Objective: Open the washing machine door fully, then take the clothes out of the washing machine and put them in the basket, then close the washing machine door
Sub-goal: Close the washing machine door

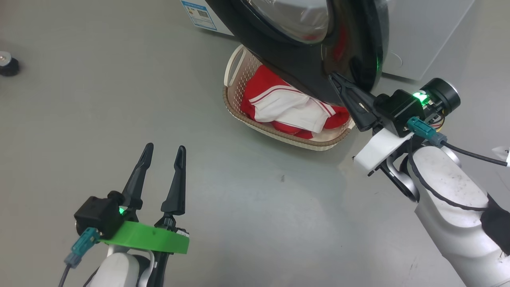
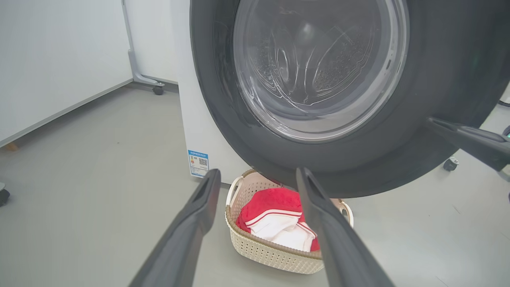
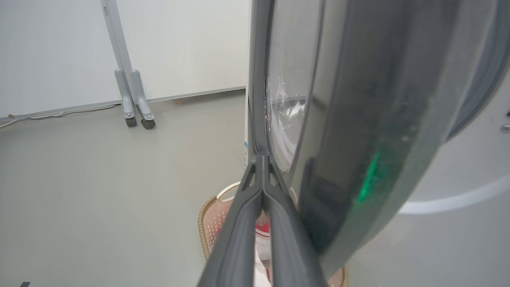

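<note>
- Head view: clothes (image 1: 279, 107) in basket (image 1: 229, 101), 12 o'clock; door-closing in hand.
- Right pincer (image 1: 334, 77) closed at washing machine door (image 1: 295, 67) rim; left pincer (image 1: 164, 147) open, empty.
- Next: push door shut.

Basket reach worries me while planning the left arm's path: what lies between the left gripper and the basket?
Bare grey floor, as the head view shows: the open left gripper hovers apart from the basket, with nothing lying between them.

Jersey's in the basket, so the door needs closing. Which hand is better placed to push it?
The right hand: its shut fingers sit at the washing machine door; the left hand hangs open, apart from it.
</note>
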Robot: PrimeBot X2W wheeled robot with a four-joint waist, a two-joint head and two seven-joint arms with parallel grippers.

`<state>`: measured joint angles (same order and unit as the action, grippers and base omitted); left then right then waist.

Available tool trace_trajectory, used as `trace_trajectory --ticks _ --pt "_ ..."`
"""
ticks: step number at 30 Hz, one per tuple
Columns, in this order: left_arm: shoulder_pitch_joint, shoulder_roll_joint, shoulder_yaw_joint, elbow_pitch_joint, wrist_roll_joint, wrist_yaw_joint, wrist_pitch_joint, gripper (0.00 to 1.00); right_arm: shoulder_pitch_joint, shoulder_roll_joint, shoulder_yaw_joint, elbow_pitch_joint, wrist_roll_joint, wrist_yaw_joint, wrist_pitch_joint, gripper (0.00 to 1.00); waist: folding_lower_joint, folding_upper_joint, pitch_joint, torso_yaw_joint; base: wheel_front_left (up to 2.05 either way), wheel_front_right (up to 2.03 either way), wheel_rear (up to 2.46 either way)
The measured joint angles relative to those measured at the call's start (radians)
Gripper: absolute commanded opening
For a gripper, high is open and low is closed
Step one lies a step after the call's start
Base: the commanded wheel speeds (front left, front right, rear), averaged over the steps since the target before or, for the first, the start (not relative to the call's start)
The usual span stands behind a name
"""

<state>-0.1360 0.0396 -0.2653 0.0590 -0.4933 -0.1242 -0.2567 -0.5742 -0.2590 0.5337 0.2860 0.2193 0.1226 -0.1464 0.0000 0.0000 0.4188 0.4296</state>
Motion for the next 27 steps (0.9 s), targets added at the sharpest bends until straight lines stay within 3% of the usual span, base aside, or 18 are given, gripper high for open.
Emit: trace_trajectory --ticks 14,27 --pt "-0.026 -0.003 -0.011 -0.004 -0.009 0.0 0.0 1.0 -0.101 -0.044 -0.07 0.031 0.019 0.008 -0.001 0.0 0.0 0.0 0.063 0.005 0.0 0.0 0.0" --pt "-0.078 -0.007 -0.043 -0.012 -0.044 0.0 0.0 1.0 -0.277 -0.125 -0.159 0.091 0.024 0.008 0.008 0.0 0.0 0.0 0.144 0.018 0.0 0.0 0.0"
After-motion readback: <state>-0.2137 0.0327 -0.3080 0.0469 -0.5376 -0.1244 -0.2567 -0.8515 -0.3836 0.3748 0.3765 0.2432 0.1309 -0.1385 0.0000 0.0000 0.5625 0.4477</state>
